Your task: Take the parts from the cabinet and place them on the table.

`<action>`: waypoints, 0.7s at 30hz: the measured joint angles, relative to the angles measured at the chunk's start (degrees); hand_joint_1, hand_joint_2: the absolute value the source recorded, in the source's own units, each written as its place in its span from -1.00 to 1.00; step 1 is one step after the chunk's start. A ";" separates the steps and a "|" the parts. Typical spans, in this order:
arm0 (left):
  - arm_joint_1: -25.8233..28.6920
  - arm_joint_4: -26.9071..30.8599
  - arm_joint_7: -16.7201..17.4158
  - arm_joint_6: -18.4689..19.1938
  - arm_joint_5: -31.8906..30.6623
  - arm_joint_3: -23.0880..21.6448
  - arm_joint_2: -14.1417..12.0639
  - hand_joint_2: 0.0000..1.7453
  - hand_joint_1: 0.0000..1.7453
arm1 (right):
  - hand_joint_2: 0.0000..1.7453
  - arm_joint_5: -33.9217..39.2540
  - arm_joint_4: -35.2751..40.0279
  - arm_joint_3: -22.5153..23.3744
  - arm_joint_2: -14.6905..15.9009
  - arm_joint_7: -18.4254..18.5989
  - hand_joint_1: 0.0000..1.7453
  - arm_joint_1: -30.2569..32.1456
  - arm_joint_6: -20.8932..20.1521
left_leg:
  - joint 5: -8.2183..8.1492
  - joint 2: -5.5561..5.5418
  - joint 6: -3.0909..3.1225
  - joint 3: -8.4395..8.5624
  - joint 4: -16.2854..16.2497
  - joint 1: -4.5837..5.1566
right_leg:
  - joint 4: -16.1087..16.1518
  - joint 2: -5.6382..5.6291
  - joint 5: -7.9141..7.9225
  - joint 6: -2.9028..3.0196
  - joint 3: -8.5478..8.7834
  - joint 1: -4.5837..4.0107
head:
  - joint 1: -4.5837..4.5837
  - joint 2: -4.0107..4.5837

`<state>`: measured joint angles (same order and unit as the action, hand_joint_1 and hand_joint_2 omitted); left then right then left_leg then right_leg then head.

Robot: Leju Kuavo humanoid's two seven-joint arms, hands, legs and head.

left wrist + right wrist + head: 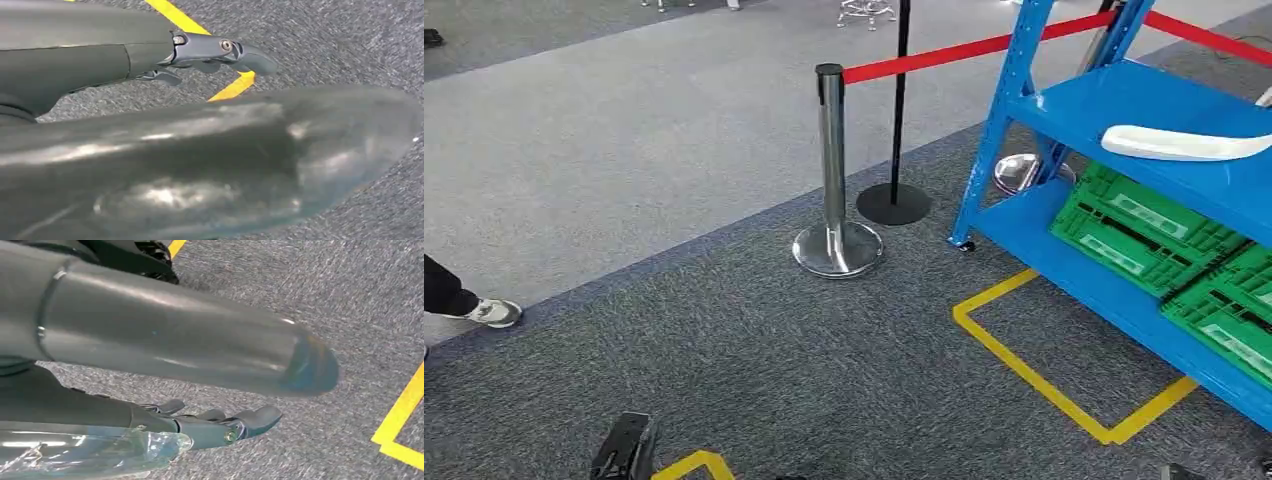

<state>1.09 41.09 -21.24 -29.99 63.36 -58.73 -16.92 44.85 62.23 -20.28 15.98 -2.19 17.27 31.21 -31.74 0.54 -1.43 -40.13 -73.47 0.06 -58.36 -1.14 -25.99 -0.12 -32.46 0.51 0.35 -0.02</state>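
The blue cabinet point(1124, 95), an open shelf rack, stands at the right of the head view. A white curved part point(1184, 143) lies on its middle shelf. Green crates point(1144, 225) sit on the bottom shelf. My left hand point(624, 447) hangs low at the bottom edge, well left of the rack. In the left wrist view this left hand point(210, 150) holds nothing, its fingers point(220, 50) stretched out over the carpet. My right hand point(165, 340) also hangs over the carpet, its fingers point(225, 425) extended and holding nothing.
A chrome stanchion point(834, 170) and a black one point(896, 110) carry a red belt point(944, 52) left of the rack. A yellow tape rectangle point(1024, 365) marks the carpet before the shelves. A person's shoe point(489, 312) shows at the left edge.
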 joint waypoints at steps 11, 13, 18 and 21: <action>-0.28 -0.02 0.00 0.00 -0.26 0.13 -0.02 -1.00 -1.00 | -1.00 0.35 -0.02 -0.55 0.20 -0.09 -1.00 -0.16 0.04 | 7.05 -0.57 2.45 8.29 17.53 -0.13 | -6.71 0.42 -4.52 -2.61 -3.70 0.03 | -0.28 0.00; -0.15 -0.02 0.00 0.00 -0.33 0.11 -0.02 -1.00 -1.00 | -1.00 0.35 -0.02 -0.70 0.22 -0.20 -1.00 -0.11 0.07 | 7.02 -0.18 2.62 8.21 17.49 0.01 | -16.94 0.57 -8.99 -2.82 -8.37 0.03 | -0.26 0.00; 1.10 0.61 -0.02 -0.99 -0.59 0.11 -0.18 -1.00 -1.00 | -1.00 1.44 1.47 -1.31 1.25 -1.07 -1.00 2.25 2.19 | 6.71 0.22 2.21 8.75 17.39 -0.06 | -2.73 1.62 -1.04 -2.74 -0.68 0.13 | -0.28 0.00; 2.78 2.23 -0.18 -2.43 -0.61 -0.04 -1.16 -1.00 -1.00 | -1.00 1.97 3.68 -1.62 1.79 -1.40 -1.00 4.31 3.67 | 6.50 0.33 1.42 8.78 17.03 0.38 | -0.17 1.62 -0.92 -1.89 0.74 -0.08 | -0.07 0.00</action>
<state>3.87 43.32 -21.42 -32.42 62.75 -58.77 -18.08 46.82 65.90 -21.90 17.77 -3.58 21.58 34.88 -25.24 0.88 -0.02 -31.34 -56.44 0.45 -58.54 0.48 -26.92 -2.01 -31.71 0.43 0.28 -0.02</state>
